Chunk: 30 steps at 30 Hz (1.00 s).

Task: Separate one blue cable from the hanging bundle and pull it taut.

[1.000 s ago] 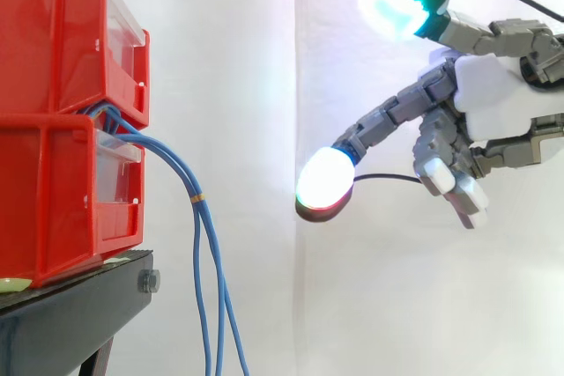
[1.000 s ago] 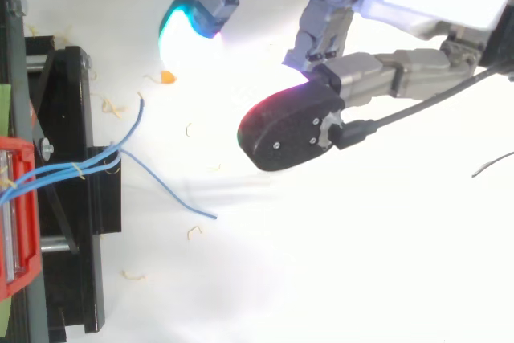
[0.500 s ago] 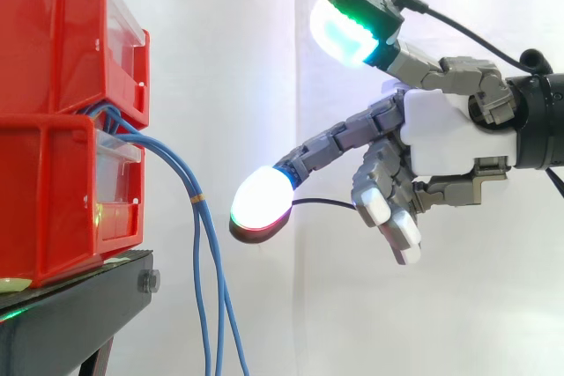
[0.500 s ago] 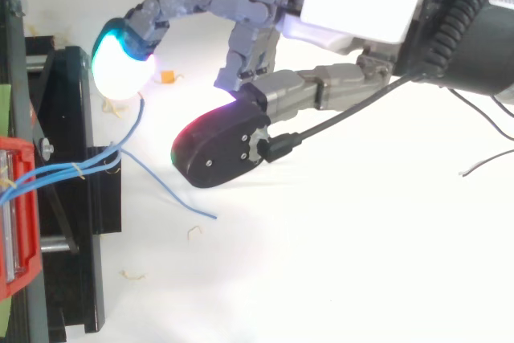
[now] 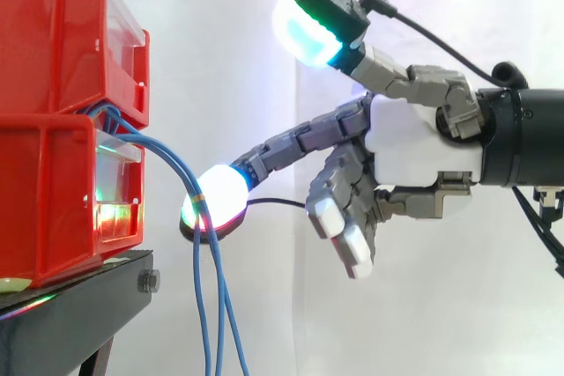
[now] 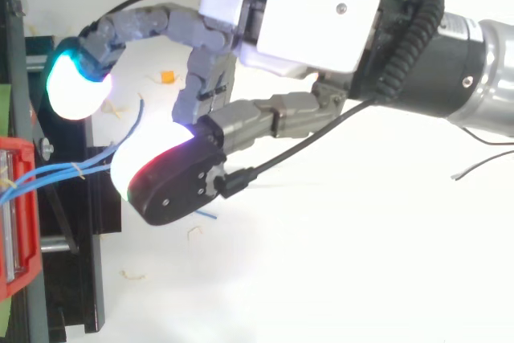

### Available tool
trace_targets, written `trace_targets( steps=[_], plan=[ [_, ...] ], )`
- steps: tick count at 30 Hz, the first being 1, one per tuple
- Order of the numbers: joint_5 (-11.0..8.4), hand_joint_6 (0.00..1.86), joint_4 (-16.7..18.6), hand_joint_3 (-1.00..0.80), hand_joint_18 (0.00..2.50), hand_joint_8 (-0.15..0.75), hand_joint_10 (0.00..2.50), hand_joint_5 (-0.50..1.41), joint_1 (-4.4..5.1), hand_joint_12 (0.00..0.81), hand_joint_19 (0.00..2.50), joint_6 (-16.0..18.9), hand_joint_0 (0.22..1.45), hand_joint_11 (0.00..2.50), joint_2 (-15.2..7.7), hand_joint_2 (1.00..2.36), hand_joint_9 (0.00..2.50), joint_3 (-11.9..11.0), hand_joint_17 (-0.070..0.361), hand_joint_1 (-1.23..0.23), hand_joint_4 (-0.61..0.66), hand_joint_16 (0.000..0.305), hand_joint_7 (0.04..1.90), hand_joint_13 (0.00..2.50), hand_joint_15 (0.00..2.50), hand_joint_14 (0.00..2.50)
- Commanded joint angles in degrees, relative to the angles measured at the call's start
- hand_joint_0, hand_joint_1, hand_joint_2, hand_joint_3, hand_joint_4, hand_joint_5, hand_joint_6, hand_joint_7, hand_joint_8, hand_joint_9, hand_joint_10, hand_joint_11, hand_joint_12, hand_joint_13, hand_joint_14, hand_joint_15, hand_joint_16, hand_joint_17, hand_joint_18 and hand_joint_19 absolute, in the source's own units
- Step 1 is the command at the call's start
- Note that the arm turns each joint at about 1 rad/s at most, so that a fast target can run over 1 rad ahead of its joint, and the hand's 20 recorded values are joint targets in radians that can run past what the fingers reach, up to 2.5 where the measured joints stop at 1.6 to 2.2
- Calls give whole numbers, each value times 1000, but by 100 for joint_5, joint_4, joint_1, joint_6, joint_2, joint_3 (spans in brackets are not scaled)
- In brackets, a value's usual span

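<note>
Advanced leftward, the hand (image 5: 423, 151), spread open and empty, is now beside the blue cables (image 5: 195, 261).

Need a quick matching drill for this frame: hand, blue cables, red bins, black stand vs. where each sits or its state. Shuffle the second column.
1. hand
2. blue cables
3. red bins
4. black stand

A. hang down past the stand's edge
B. carries the bins
C. open, reaching in from the right in the side view
D. stacked one on the other, at the left

Pairs: 1-C, 2-A, 3-D, 4-B
</note>
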<state>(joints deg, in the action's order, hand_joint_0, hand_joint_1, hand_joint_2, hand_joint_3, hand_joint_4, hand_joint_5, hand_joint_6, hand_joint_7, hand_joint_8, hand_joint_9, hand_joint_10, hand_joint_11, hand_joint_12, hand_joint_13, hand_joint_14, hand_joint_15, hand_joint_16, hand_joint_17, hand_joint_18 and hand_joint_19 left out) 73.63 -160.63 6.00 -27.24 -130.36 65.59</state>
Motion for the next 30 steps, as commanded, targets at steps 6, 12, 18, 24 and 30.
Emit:
trace_targets(
  steps=[6, 12, 18, 24, 30],
  plan=[
    [-94, 501, -13, -500, 1669, 382, 13, -194, 112, 469, 86, -18, 296, 386, -51, 1000, 1444, -3, 195, -354, 274, 87, 637, 1434, 448, 14],
    [-341, 501, -21, -500, 1663, 381, 13, -191, 253, 467, 95, 0, 296, 402, -51, 1000, 1445, -3, 196, -354, 271, 87, 638, 1431, 451, 14],
    [-490, 501, 110, -500, 1661, 383, 14, -189, 393, 467, 97, 79, 297, 416, -60, 1000, 1454, -3, 196, -357, 271, 87, 638, 1433, 462, 14],
    [-534, 501, 436, -500, 1651, 382, 16, -189, 508, 467, 100, 413, 298, 412, -60, 1000, 1460, 155, 196, -355, 272, 87, 641, 1441, 467, 14],
    [-516, 501, 462, -500, 1645, 383, 16, -188, 525, 466, 101, 668, 300, 419, -60, 1000, 1457, 191, 196, -356, 269, 87, 638, 1433, 471, 15]
  ],
)
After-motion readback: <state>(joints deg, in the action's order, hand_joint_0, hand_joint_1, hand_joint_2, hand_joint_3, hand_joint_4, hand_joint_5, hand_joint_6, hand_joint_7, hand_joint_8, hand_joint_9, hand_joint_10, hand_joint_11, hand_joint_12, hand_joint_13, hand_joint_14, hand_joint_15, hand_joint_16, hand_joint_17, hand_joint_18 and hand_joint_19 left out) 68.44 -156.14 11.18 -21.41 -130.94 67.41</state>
